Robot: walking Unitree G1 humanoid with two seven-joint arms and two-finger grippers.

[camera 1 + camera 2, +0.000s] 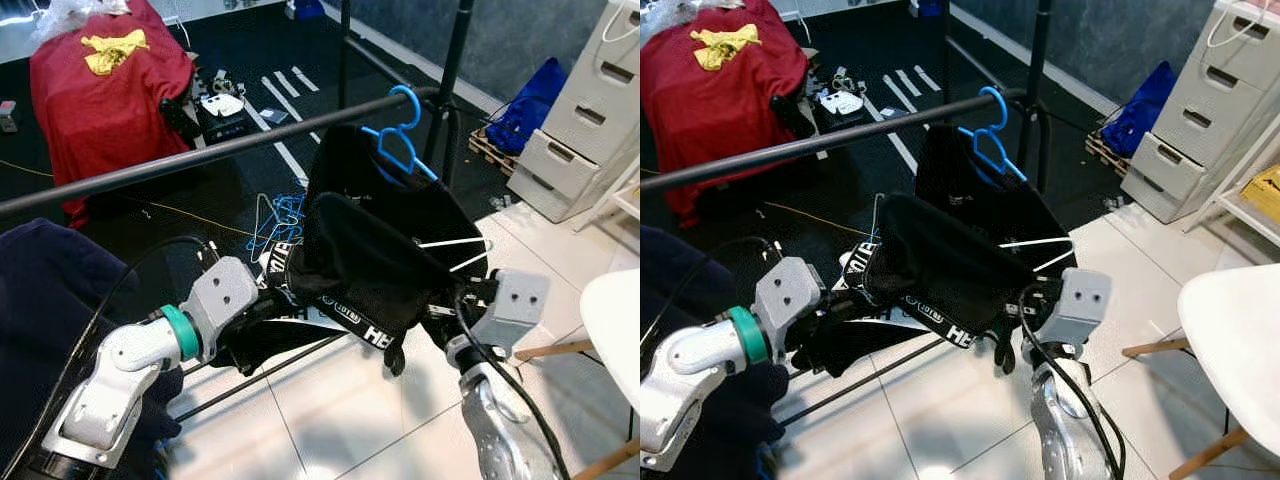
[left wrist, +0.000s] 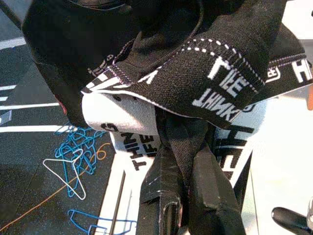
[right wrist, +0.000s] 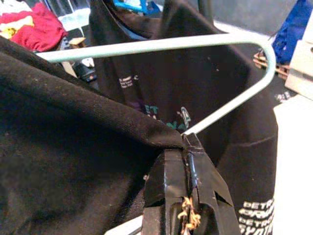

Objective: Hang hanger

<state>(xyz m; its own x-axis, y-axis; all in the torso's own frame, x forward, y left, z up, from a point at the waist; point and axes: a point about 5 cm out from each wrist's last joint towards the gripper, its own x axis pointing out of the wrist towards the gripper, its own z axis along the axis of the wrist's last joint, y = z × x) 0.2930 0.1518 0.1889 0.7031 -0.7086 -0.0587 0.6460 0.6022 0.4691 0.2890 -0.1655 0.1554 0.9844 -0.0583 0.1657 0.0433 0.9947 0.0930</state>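
A black garment (image 1: 365, 262) with white lettered bands is draped over a white wire hanger (image 3: 161, 43) and held up between my two arms, just below and in front of the black clothes rail (image 1: 200, 155). My left gripper (image 2: 182, 169) is shut on the garment's lower folds. My right gripper (image 3: 188, 142) is shut where the white hanger's wire enters the cloth. The hanger's bare end (image 1: 455, 245) pokes out on the right. A blue hanger (image 1: 405, 130) carrying a black shirt (image 3: 146, 98) hangs on the rail behind.
Loose blue and white hangers (image 1: 280, 220) lie in a pile on the dark floor. The rack's upright pole (image 1: 455, 60) stands behind on the right. A white drawer cabinet (image 1: 590, 120), a white chair (image 1: 615, 330), a red-draped object (image 1: 100, 90) and dark blue cloth (image 1: 50, 300) surround me.
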